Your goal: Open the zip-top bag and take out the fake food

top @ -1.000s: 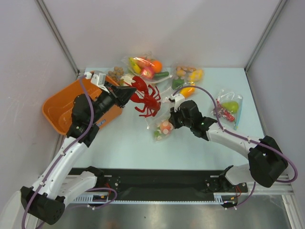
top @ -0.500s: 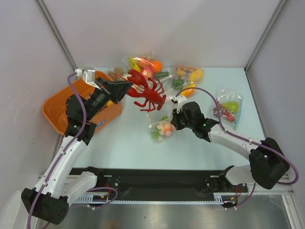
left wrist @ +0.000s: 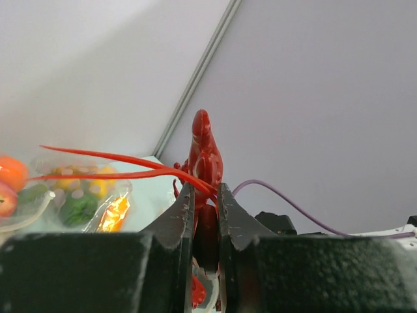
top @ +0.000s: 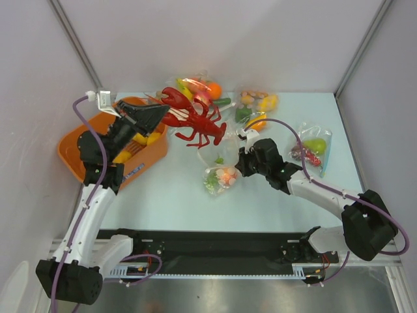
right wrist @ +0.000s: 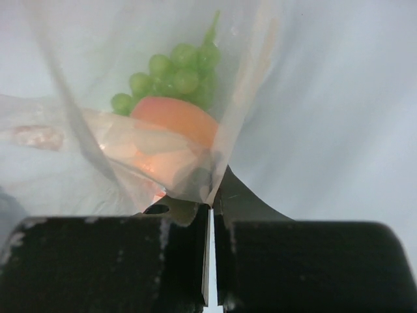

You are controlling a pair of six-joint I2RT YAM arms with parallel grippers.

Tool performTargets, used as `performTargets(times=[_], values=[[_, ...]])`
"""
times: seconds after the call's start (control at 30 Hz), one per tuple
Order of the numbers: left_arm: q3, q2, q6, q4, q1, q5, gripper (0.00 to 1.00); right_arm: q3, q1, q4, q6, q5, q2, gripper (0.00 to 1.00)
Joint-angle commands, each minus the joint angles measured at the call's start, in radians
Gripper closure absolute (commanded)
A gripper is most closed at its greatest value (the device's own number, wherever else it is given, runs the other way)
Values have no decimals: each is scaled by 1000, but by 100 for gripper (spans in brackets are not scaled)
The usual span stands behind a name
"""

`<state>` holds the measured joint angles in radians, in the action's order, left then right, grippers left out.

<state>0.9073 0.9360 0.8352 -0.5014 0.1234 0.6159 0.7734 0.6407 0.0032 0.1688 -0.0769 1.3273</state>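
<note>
Zip-top bag [top: 218, 171]: lies crumpled on the table just in front of the right gripper [top: 241, 163], mid-table, well apart from the other food bags at the back. Mouth edge pinched between the closed right jaws; the right wrist view shows plastic film caught at the fingertips.

Contents, seen through the film: peach [right wrist: 172, 120], grape bunch [right wrist: 172, 75], pale bits beside them. Not yet removed.

Lobster [top: 195, 124]: out of the bag, held in the air by the left gripper [top: 166, 117], jaws clamped on a front claw, long feelers trailing past the fingers. It hangs between the orange bin [top: 78, 147] and the back bags.

Step in hand, as judged: setting the lobster down, probably in the bin.

Handling notes:
- Keep the left squeeze firm; the claw is slick plastic and narrow.
- Swing it over the bin rim with legs and feelers clear of the rim and the purple cable.
- Lower before releasing.
- Right pinch should hold the bag edge, so the mouth is ready for the peach and grapes.
</note>
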Motion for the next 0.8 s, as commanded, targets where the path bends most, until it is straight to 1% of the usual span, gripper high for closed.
performTargets(times=[0.0,0.2,0.33,0.43,0.53,0.67,0.77], values=[[1,4,48,-134,22,-13,100,-5,-7,47,23,-12,-20,100],[41,20,-59,-72,111,-71,100,0,-3,66,49,-30,-16,100],[51,5,-94,-46,119,-96,100,6,1,58,51,-27,-17,100],[84,-20,-165,40,114,-120,100,3,1,46,46,-15,-20,100],[91,-37,-163,58,69,-107,99,0,-3,41,44,-11,-26,100],[88,-58,-113,28,-39,-74,100,-5,-7,38,41,-11,-25,100],[100,-65,-110,34,-99,-87,100,-8,-7,34,38,-9,-28,100]])
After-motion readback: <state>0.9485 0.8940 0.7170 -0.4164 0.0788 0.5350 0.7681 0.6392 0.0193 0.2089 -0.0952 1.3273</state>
